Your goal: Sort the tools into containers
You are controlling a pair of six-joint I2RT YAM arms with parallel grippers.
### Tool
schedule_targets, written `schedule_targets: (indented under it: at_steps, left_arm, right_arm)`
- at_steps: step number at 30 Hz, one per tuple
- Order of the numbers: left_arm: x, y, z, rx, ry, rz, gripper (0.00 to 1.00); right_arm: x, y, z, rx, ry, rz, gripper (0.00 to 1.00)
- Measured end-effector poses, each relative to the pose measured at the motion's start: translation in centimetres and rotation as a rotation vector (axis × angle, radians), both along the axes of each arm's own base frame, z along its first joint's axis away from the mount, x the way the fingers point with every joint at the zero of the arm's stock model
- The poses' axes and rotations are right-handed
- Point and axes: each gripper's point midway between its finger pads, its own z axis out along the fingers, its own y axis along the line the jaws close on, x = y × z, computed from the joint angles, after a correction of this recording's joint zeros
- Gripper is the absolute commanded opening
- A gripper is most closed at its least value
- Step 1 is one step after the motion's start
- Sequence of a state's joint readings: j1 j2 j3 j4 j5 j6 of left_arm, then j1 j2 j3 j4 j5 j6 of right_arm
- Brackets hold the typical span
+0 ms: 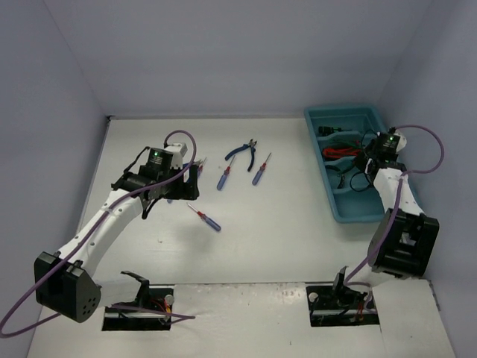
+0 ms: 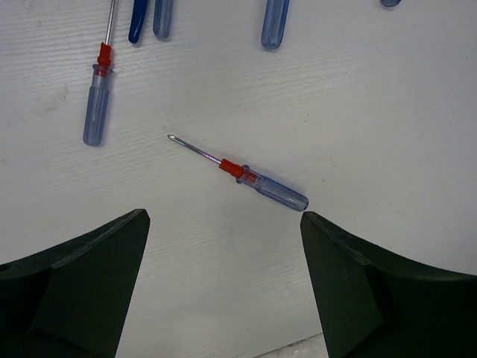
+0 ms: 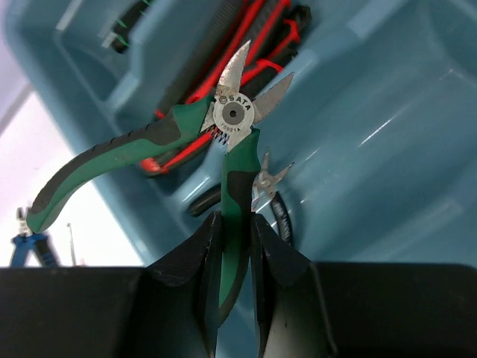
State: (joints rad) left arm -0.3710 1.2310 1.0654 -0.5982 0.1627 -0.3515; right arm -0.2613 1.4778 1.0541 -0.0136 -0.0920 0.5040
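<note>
My left gripper (image 1: pixel 183 185) is open and empty above the table. In the left wrist view (image 2: pixel 223 221) a blue-handled screwdriver with a red collar (image 2: pixel 257 181) lies just ahead of the fingertips; it also shows in the top view (image 1: pixel 206 219). Two more blue screwdrivers (image 1: pixel 223 177) (image 1: pixel 259 171) and blue-handled pliers (image 1: pixel 244 154) lie further off. My right gripper (image 3: pixel 235 222) is shut on one handle of green-black cutting pliers (image 3: pixel 233 113), held over the teal tray (image 3: pixel 373 134) (image 1: pixel 356 217).
The tray's second compartment from the far end holds red-black tools (image 3: pixel 250 45). Black-handled pliers (image 3: pixel 282 212) lie in the compartment under the held pliers. A second screwdriver (image 2: pixel 96 112) and blue handles (image 2: pixel 274 22) lie at the top of the left wrist view.
</note>
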Motion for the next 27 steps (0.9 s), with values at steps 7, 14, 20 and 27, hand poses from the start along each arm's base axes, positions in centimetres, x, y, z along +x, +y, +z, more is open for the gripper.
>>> schedule_targets:
  at_steps: [7, 14, 20, 27]
  left_arm:
    - [-0.2, 0.1, 0.0, 0.001, -0.004, -0.001, 0.81]
    - [-0.3, 0.2, -0.2, 0.006, 0.002, -0.004, 0.81]
    - [-0.4, 0.2, -0.2, 0.006, 0.002, -0.004, 0.8]
    - [-0.4, 0.2, -0.2, 0.006, 0.002, -0.004, 0.81]
  right_arm:
    - [0.2, -0.4, -4.8, 0.048, 0.076, 0.012, 0.01]
    - [-0.4, -0.3, -6.3, 0.053, 0.104, 0.013, 0.32]
    - [0.1, -0.8, -5.9, 0.03, 0.079, 0.0, 0.6]
    - [0.0, -1.1, -4.2, 0.002, 0.041, -0.013, 0.65]
